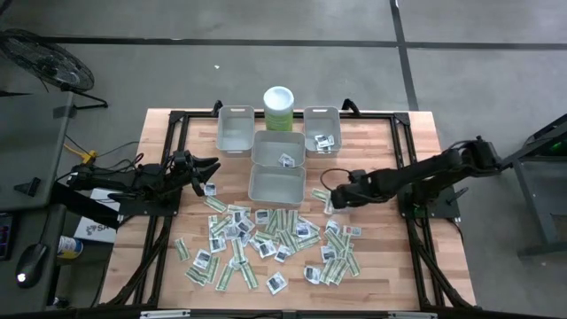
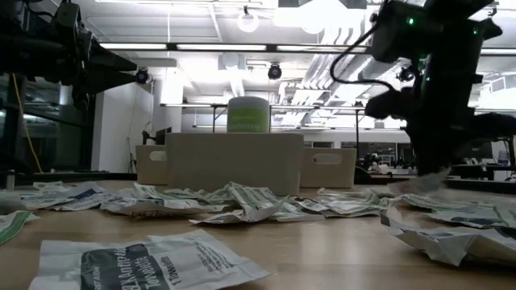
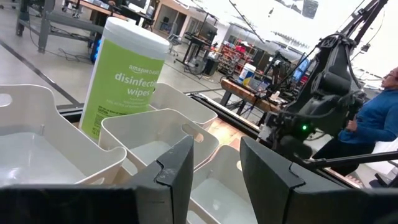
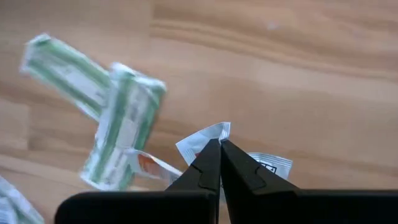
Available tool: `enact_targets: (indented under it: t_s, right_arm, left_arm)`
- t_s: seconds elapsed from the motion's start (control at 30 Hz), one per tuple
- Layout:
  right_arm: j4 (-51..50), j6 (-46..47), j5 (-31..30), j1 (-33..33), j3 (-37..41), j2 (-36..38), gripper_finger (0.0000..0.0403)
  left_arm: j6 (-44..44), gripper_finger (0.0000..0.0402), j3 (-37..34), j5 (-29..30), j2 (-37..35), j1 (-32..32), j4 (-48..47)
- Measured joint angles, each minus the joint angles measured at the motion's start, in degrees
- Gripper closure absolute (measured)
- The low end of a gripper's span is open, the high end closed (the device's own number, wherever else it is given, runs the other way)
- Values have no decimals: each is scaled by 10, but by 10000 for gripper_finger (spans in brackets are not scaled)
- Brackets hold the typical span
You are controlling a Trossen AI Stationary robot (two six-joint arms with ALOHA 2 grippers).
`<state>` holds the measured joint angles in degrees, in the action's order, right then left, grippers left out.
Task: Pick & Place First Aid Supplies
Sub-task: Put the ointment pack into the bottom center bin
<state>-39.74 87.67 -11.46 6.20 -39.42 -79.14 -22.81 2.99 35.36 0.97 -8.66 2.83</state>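
the left gripper (image 1: 210, 167) hangs over the left part of the table, just left of the bins, its fingers (image 3: 180, 168) parted with nothing between them; it is released and waiting. if it swung toward the bins while the other arm carries, the two could meet over the middle bin (image 1: 279, 148).

the packets (image 1: 266, 239) lie strewn across the near half of the table, many overlapping, and a few already sit in the far right bin (image 1: 322, 131) and the middle bin. the wipes canister (image 1: 278, 108) stands at the far edge between the two far bins.

the right gripper (image 1: 329, 200) is down at the right edge of the scatter, just right of the near bin (image 1: 276, 183). its fingers (image 4: 211, 165) are clenched together on the corner of a white square packet (image 4: 208, 137), which is just off the wood.

the hold is the weak point (only a thin paper corner is pinched). my judgement is that on the lift the packet could slip out or tear, since so little of it is between the tips. a green strip packet (image 4: 124, 124) lies just beside, its end touching another packet near the tips; it might drag along and drop short. a limp packet could also catch the near bin's rim on the way across.
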Motion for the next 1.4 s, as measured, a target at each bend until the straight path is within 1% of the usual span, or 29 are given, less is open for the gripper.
enact_targets:
  t_s: [0.23, 0.33, 0.4, 0.57, 0.67, 0.77, 0.9, 1.0, 1.17, 1.27, 1.4]
  right_arm:
    - [0, -29, -23, -17, 0, 48, 403]
    - [31, -65, -32, -18, 0, 62, 403]
    - [82, -95, -39, -18, 0, 67, 403]
    - [270, -189, -74, -20, -1, 67, 403]
    - [346, -225, -98, -31, -2, 67, 402]
    - [398, -261, -98, -47, -2, 63, 402]
    - [457, -298, -68, -68, -3, 41, 402]
    - [465, -316, -43, -81, -27, 9, 402]
    - [463, -373, 15, -98, -99, -68, 402]
    - [426, -396, 51, -105, -147, -114, 402]
    - [340, -428, 76, -108, -213, -168, 402]
  left_arm:
    - [0, 270, 0, 0, 0, 0, 0]
    - [0, 270, 0, 0, 0, 0, 0]
    - [0, 270, 0, 0, 0, 0, 0]
    - [0, 270, 0, 0, 0, 0, 0]
    - [0, 270, 0, 0, 0, 0, 0]
    - [0, 270, 0, 0, 0, 0, 0]
    - [0, 270, 0, 0, 0, 0, 0]
    - [0, 270, 0, 0, 0, 0, 0]
    - [0, 270, 0, 0, 0, 0, 0]
    - [0, 270, 0, 0, 0, 0, -4]
    - [0, 270, 0, 0, 0, 0, -5]
